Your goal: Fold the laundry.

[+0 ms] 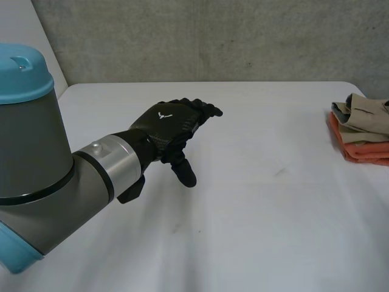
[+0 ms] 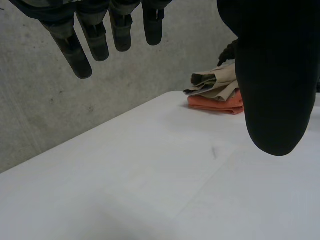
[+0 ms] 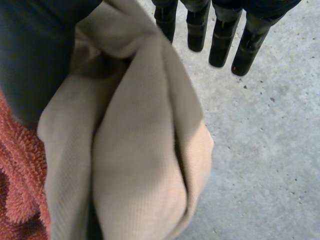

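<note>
The white bench [image 1: 243,213] under me is bare apart from one pile at its edge. Nearest me, my left arm [image 1: 36,158] reaches out over the bench. My left hand [image 1: 167,125] hovers above it, well apart from the pile, with its fingers [image 2: 95,42] straight and loose, the thumb hanging down and nothing held. Farther off is the pile itself: a beige cloth [image 1: 364,112] lies rumpled on top of an orange towel [image 1: 361,149] that is folded flat. My right hand [image 3: 222,40] is close over the pile, its fingers stretched straight past the beige cloth, clear of it and gripping nothing. The thumb there is a dark mass against the cloth's fold, and I cannot tell whether it presses. Behind the pile stands a grey concrete wall [image 1: 213,36]. I judge the beige cloth to be thin, light and limp. It would sag and slip if I scooped it by its bulging middle, so I would pinch it at a hem or a corner between thumb and fingers. The towel looks thicker and rough-piled, so it should be heavier, easier to grip and likely to keep its fold.
</note>
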`<control>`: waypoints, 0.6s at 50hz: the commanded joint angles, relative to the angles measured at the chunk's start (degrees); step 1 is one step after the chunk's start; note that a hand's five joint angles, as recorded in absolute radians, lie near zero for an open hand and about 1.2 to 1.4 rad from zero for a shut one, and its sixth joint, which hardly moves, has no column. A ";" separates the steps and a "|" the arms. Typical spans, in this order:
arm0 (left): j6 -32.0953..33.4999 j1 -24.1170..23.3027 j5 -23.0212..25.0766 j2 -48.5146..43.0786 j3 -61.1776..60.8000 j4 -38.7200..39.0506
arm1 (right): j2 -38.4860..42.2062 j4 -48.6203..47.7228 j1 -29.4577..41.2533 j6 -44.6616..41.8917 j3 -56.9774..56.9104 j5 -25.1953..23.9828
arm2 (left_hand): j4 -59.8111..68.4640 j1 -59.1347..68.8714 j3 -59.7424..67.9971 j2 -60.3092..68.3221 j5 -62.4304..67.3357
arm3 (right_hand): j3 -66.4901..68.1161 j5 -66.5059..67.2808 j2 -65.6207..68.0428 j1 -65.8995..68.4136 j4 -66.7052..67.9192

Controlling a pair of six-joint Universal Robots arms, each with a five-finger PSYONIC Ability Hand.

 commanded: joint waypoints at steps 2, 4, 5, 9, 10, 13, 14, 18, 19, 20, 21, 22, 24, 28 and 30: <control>0.01 0.00 0.00 0.47 0.09 0.00 | -7.12 6.46 0.34 -2.14 -0.72 4.07 | -0.71 1.51 0.83 0.45 -1.73 | -7.68 -8.08 -6.91 -4.41 -7.91; 0.01 0.09 0.00 0.65 0.09 0.00 | -8.96 8.21 0.34 -2.49 -0.72 5.56 | -0.71 1.51 0.83 0.45 -1.73 | -7.68 -8.08 -6.91 -4.41 -7.91; 0.01 0.09 0.00 0.74 0.09 0.00 | -10.54 10.14 0.42 -2.84 -0.89 7.05 | -0.71 1.51 0.83 0.45 -1.73 | -7.68 -8.08 -6.91 -4.41 -7.91; 0.01 0.18 0.00 1.18 0.27 0.00 | -15.28 16.72 2.00 -3.64 -1.16 11.44 | -0.71 1.51 0.83 0.45 -1.73 | -7.68 -8.08 -6.91 -4.41 -7.91; 0.01 0.18 0.00 1.61 0.27 0.00 | -16.43 18.05 2.88 -3.55 -1.33 12.50 | -0.71 1.51 0.83 0.45 -1.73 | -7.68 -8.08 -6.91 -4.41 -7.91; -0.08 0.35 -0.09 2.23 0.35 0.00 | -20.73 22.44 8.74 -2.85 -1.86 16.19 | -0.88 1.34 0.66 0.28 -1.89 | -7.68 -8.08 -6.91 -4.41 -7.91; -0.17 0.53 -0.09 2.76 0.44 0.00 | -21.71 23.07 10.69 -2.59 -1.86 16.90 | -1.05 1.17 0.50 0.11 -2.06 | -7.68 -8.08 -6.91 -4.41 -7.91; -0.08 1.31 -0.52 4.69 0.71 0.26 | -24.79 24.48 20.88 1.62 -0.81 20.50 | -1.39 0.83 0.16 -0.23 -2.40 | -7.68 -8.08 -6.91 -4.41 -7.91; -0.08 1.58 -0.70 5.13 0.79 0.53 | -25.31 24.48 22.64 3.20 -0.37 21.29 | -1.39 0.83 0.16 -0.23 -2.40 | -7.68 -8.08 -6.91 -4.41 -7.91; -0.08 1.93 -0.88 5.66 0.79 0.88 | -26.89 24.57 25.79 7.13 0.50 23.13 | -1.39 0.83 0.16 -0.23 -2.40 | -7.68 -8.08 -6.91 -4.41 -7.91; -0.08 2.89 -1.31 6.79 0.79 1.75 | -27.86 24.57 27.13 9.52 1.21 24.11 | -1.39 0.83 0.16 -0.23 -2.40 | -7.68 -8.08 -6.91 -4.41 -7.91; -0.08 3.51 -1.75 7.41 0.71 2.28 | -29.00 24.48 28.36 12.07 2.08 25.16 | -1.39 0.83 0.16 -0.23 -2.40 | -7.68 -8.08 -6.91 -4.41 -7.91; -0.08 5.00 -2.98 8.64 0.62 3.42 | -32.33 23.70 31.60 20.39 5.50 28.05 | -1.39 0.83 0.16 -0.23 -2.40 | -7.68 -8.08 -6.91 -4.41 -7.91; 0.27 9.57 -8.25 11.28 0.09 4.92 | -36.47 19.14 35.39 31.13 12.79 32.54 | -1.55 0.67 -0.01 -0.39 -2.57 | -7.68 -8.08 -6.91 -4.41 -7.91; 0.36 11.60 -10.72 11.46 0.00 5.10 | -37.18 16.93 36.98 33.53 15.79 34.04 | -1.55 0.67 -0.01 -0.40 -2.57 | -7.68 -8.08 -6.91 -4.41 -7.91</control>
